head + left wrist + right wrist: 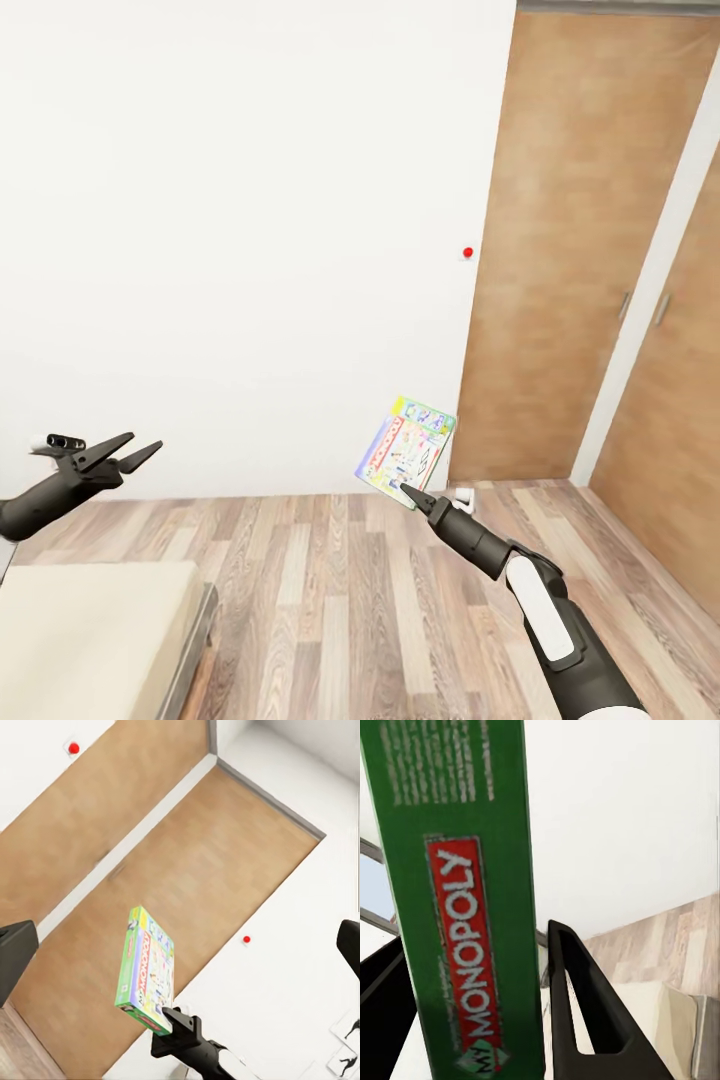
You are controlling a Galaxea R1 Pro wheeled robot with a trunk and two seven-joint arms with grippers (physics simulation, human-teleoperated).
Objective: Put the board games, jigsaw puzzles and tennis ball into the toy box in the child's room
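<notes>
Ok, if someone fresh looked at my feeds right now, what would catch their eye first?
Probably the bright pale-green board game, held up in mid-air by the right end effector, which is clamped on its lower edge, with the white wall behind it; the right wrist view shows its green side reading "Monopoly". Next, the open, empty left end effector above the corner of the bed, and the wooden doors to the right.

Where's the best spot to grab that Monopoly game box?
By a thin edge, as the right gripper has it now: one finger on each flat face of the board game, coming in from its lower corner. The box is flat and thin, so the fingers span it easily.
</notes>
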